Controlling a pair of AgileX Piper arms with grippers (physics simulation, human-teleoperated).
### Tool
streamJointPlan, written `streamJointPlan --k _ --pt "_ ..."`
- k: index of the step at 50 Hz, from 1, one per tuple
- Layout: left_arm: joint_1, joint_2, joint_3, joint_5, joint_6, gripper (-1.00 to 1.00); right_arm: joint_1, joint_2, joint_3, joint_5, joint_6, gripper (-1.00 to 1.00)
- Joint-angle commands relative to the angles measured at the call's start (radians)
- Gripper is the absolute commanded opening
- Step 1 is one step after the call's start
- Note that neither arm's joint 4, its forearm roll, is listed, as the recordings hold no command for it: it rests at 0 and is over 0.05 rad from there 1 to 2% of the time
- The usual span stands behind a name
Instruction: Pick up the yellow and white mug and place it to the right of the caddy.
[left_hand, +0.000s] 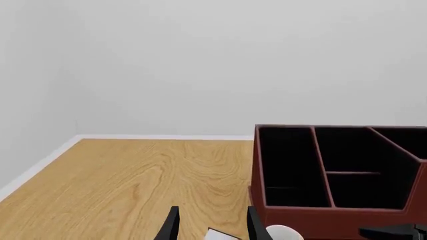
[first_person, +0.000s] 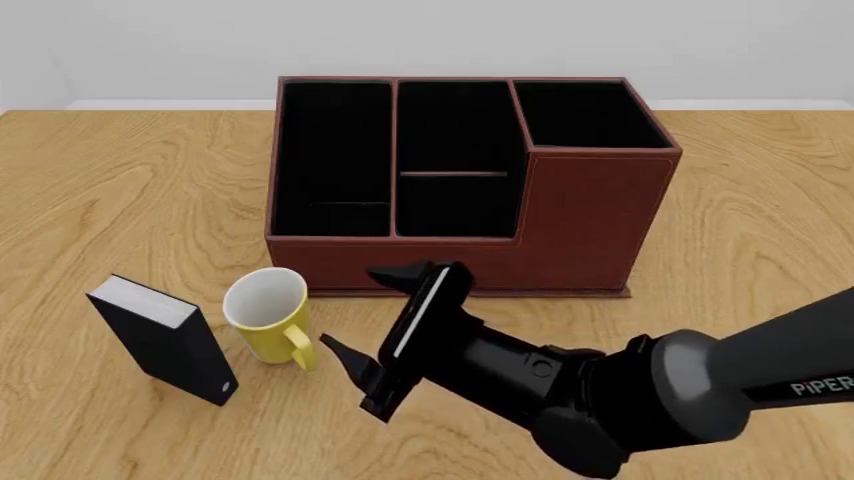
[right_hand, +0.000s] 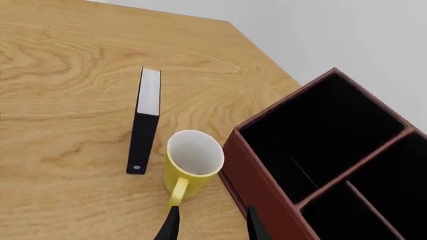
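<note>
- Front view shows the right gripper (first_person: 355, 322) low over the table (first_person: 80, 200), its two black fingers spread apart with nothing between them, touching neither mug nor caddy.
- One fingertip (first_person: 387, 274) lies just in front of the caddy's front wall; the other points toward the mug's handle, close beside it but apart.
- Right wrist view agrees: the fingers (right_hand: 170, 225) stand open just short of the handle, holding nothing.
- Left gripper (left_hand: 210, 227) appears only in the left wrist view, its fingers parted and empty.
- Yellow and white mug (first_person: 271, 315) stands upright on the table, just in front of the caddy's left end, handle toward the camera.
- Caddy (first_person: 587, 215) sits mid-table, its taller section on the right.
- Small black book-like box (first_person: 163, 340) stands just left of the mug, apart from it.
</note>
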Motion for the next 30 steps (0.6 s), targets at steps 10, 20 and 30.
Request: streamJointPlan --k 10,20,30 --pt "0.003 0.000 -0.004 0.010 0.004 1.00 0.015 0.014 -0.051 0.041 0.034 1.00" --pt "0.002 0.000 -0.003 0.013 0.005 1.00 0.023 0.038 -0.065 0.044 0.051 1.00" --pt "0.010 0.000 -0.001 0.012 0.005 1.00 0.034 0.051 -0.076 0.049 0.062 1.00"
